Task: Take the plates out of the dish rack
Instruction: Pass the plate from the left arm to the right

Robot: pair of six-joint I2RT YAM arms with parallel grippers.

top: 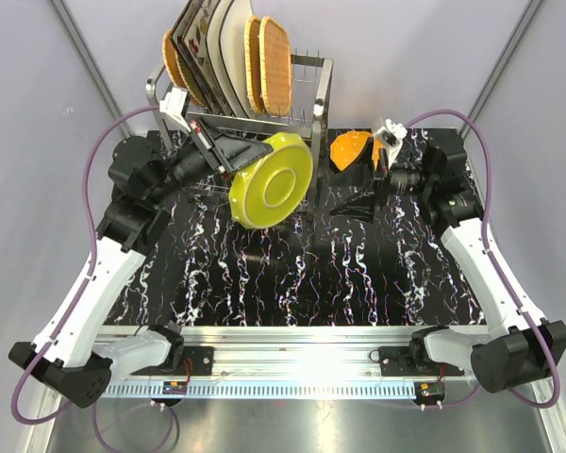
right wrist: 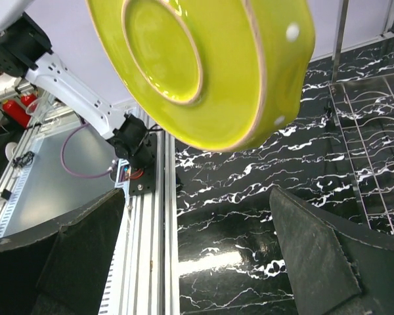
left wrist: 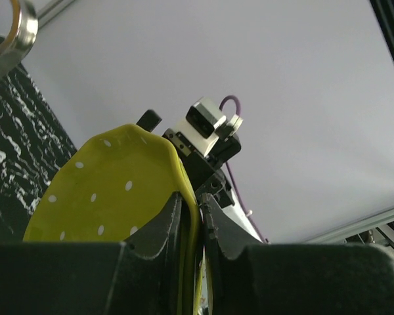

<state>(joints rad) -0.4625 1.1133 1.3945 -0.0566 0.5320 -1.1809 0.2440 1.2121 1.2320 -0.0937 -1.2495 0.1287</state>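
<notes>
Since the green plate (top: 272,179) must clear the dish rack (top: 319,104), my left gripper (left wrist: 192,205) pinches its rim | right gripper (right wrist: 198,197) spread, likely for handover.

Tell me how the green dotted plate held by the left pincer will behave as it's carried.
The green dotted plate looks rigid and glossy, so probably slick; the left pincer pinches only its rim, so it may pivot or slip. It hangs above the table and looks ceramic, so a drop would likely chip it.

Right wrist view's top edge crops the green plate (right wrist: 249,79).
</notes>
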